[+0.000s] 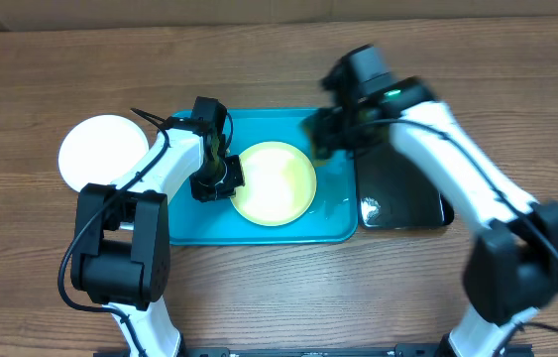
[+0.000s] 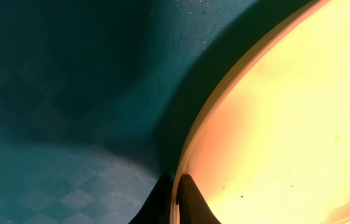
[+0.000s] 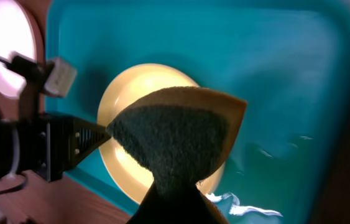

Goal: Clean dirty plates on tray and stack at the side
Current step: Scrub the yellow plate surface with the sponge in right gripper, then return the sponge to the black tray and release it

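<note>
Overhead is showing the pale yellow-green plate lying in the turquoise tray, a white plate sitting apart on the table to the left, and a black tray just beside the turquoise one's right side. Left wrist is revealing the left gripper with fingers pinching together on that plate's rim. Right wrist is showing the right gripper with fingers clamping a sponge, dark green face up, over the plate; contact unclear.

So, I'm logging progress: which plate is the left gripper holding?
The pale yellow plate on the blue tray; the left gripper pinches its rim. The white plate sits apart on the table.
</note>
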Tool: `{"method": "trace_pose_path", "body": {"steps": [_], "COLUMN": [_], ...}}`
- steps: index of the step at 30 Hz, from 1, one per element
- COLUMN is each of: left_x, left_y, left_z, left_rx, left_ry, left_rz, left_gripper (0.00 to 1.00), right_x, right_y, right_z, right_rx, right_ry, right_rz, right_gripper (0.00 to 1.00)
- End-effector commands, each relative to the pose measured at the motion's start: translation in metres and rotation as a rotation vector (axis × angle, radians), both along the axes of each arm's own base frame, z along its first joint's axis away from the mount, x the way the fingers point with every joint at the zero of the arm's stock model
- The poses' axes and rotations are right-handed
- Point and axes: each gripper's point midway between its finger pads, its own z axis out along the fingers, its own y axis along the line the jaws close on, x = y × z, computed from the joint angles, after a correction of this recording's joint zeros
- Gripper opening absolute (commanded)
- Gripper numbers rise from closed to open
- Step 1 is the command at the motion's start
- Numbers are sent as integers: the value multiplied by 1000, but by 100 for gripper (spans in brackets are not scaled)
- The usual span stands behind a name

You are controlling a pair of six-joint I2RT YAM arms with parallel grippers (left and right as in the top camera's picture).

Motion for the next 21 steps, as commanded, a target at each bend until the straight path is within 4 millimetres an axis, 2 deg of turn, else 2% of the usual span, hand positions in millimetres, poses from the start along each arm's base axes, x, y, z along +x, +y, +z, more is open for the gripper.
{"method": "trace_pose_path", "body": {"steps": [1, 4, 7, 9, 11, 21], "left_x": [-2, -1, -1, -1, -1, 0], "left_y": [0, 2, 1, 1, 1, 1], "left_z": [-5, -5, -5, -5, -5, -5], "left_rx": [27, 35, 33, 33, 33, 32], "left_ry": [2, 0, -4, -4, -4, -11], "left_rz": [-10, -11, -19, -20, -21, -40], "left_gripper": [6, 7, 8, 13, 23, 29], "right_x": [9, 14, 11, 8, 6, -11], "right_y": [-40, -106, -145, -157, -163, -196], "right_z": [36, 18, -2, -16, -33, -115], "right_rx": [2, -183, -299, -331, -354, -518], "right_ry": [-71, -29, 4, 22, 27, -11], "right_rz": [-54, -205, -283, -306, -318, -374], "right_gripper": [5, 5, 5, 5, 5, 8]}}
